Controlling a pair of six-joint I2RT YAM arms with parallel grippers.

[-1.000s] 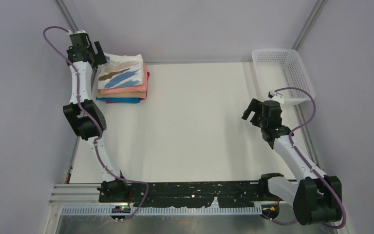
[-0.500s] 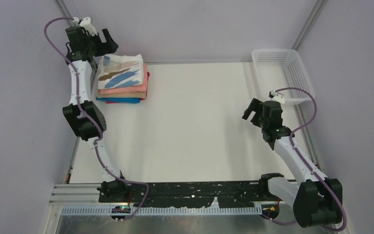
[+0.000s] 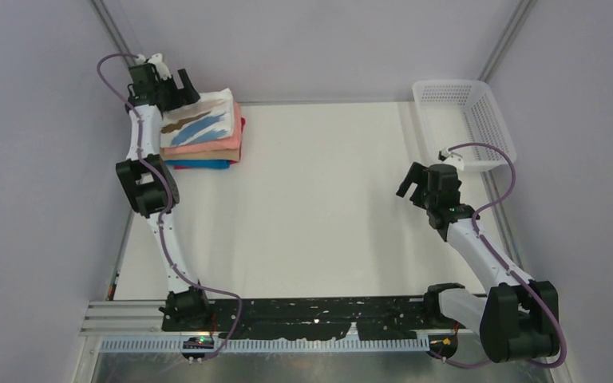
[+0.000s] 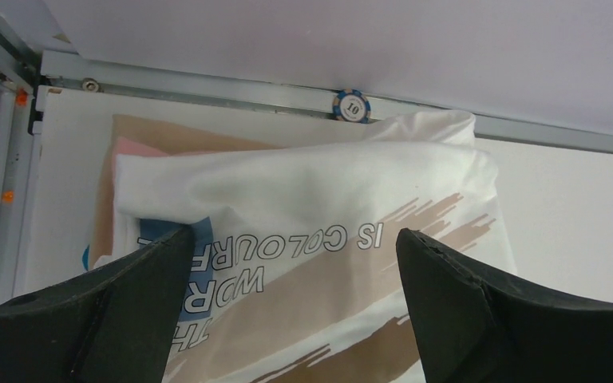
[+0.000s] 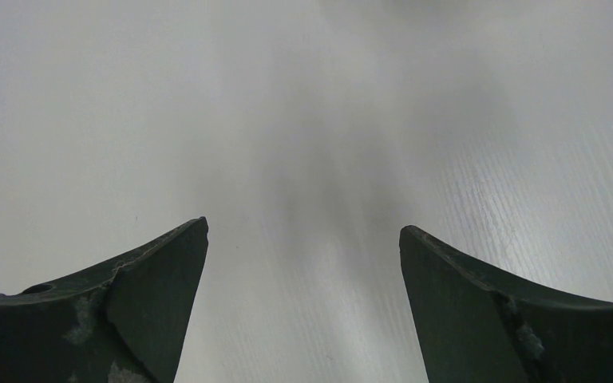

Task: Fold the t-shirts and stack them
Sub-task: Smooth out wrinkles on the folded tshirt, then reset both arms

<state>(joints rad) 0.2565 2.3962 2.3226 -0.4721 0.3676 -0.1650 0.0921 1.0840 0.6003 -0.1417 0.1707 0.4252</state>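
A stack of folded t-shirts lies at the table's far left. The white shirt with blue and brown brushstrokes (image 3: pixel 199 121) lies on top, over salmon-pink (image 3: pixel 207 147), tan (image 3: pixel 211 155), blue (image 3: pixel 199 164) and magenta (image 3: pixel 243 128) ones. In the left wrist view the white shirt (image 4: pixel 327 231) fills the middle, lettering showing. My left gripper (image 3: pixel 183 86) is open and empty over the stack's far left corner, its fingers (image 4: pixel 128 303) spread above the cloth. My right gripper (image 3: pixel 412 182) is open and empty over bare table at the right, its fingers (image 5: pixel 144 287) apart.
A white plastic mesh basket (image 3: pixel 464 120) stands at the far right corner. A small round blue chip marked 10 (image 4: pixel 351 105) sits at the back rail behind the stack. Grey walls close in the table (image 3: pixel 319 199) on three sides.
My left gripper has swung from the stack's left side down and to the right, and now hangs over the far left corner of the stack. The right arm has barely moved.
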